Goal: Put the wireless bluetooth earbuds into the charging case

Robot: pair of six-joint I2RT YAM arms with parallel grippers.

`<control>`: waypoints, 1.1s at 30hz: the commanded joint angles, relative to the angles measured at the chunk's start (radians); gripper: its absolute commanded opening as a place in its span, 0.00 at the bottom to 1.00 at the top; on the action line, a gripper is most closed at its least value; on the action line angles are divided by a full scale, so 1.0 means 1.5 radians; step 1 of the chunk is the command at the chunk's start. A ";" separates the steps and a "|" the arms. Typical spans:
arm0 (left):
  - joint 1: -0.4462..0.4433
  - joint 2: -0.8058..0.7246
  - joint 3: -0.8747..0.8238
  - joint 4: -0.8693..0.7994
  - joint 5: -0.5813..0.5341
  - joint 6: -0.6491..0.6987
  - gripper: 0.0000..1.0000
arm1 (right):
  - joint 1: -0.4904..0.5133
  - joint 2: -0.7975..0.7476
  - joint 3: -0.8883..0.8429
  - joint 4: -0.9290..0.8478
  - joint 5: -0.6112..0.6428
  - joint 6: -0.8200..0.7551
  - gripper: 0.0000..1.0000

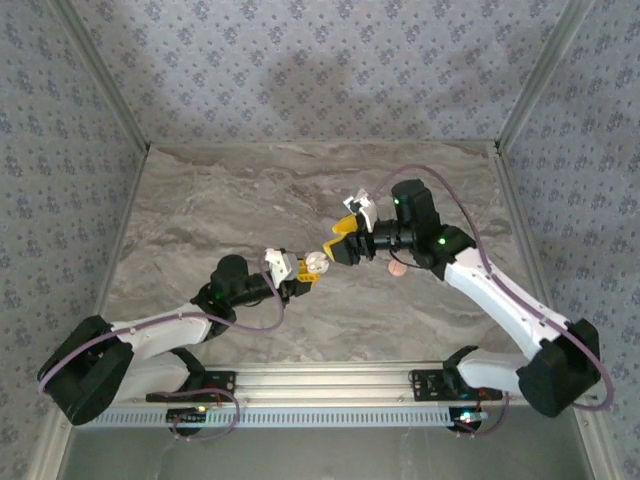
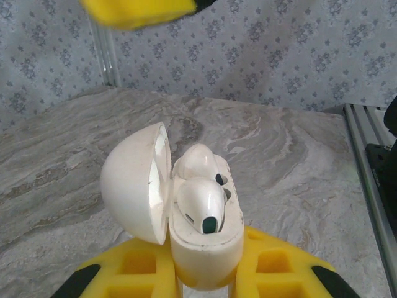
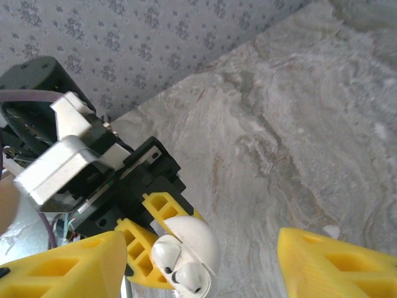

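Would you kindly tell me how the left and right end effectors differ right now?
The left end effector is shut on the open case; the right end effector is open, holding nothing. The left sits nearer the near edge of the table; the right sits farther back. Both have yellow fingers and face each other.

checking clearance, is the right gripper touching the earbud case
Apart. The left wrist view shows a yellow finger of the right gripper well above the case, with bare wall between them.
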 commanded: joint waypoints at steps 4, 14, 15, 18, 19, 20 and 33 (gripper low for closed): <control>-0.005 -0.024 0.033 -0.010 0.033 0.018 0.10 | 0.002 0.070 0.032 -0.007 -0.101 0.025 0.69; -0.005 -0.030 0.038 -0.025 0.025 0.021 0.10 | 0.016 0.100 0.039 0.006 -0.174 0.033 0.68; -0.005 -0.030 0.040 -0.027 0.021 0.020 0.10 | 0.018 0.099 0.038 0.006 -0.184 0.031 0.67; -0.005 -0.032 0.040 -0.029 0.010 0.020 0.10 | 0.021 0.086 0.029 0.007 -0.202 0.028 0.63; -0.006 -0.031 0.039 -0.030 0.005 0.020 0.10 | 0.021 0.077 0.025 0.007 -0.203 0.028 0.62; -0.005 -0.031 0.039 -0.030 0.002 0.020 0.10 | 0.021 0.070 0.019 0.008 -0.203 0.028 0.61; -0.005 -0.010 0.073 -0.102 -0.034 -0.008 0.10 | -0.006 -0.028 -0.053 0.023 -0.051 0.079 0.58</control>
